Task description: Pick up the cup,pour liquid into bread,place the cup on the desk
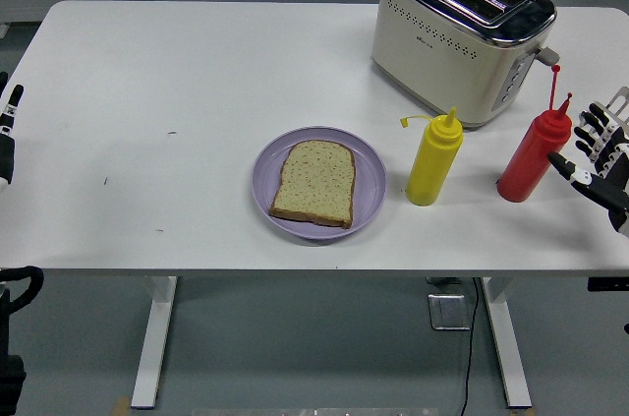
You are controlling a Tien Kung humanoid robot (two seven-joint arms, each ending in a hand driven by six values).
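A slice of brown bread (314, 183) lies on a lilac plate (369, 165) near the table's front middle. To its right stands a yellow squeeze bottle (434, 157) with its cap hanging off, and further right a red squeeze bottle (535, 152) with a thin nozzle. No cup shows. My right hand (596, 155) hovers just right of the red bottle, fingers spread and holding nothing, a fingertip close to the bottle's side. My left hand (8, 131) rests at the left picture edge, only partly visible.
A cream and chrome toaster (460, 32) stands at the back right, behind the two bottles. The white table (167, 91) runs to its front edge just below the plate. A white unit stands on the floor at top left.
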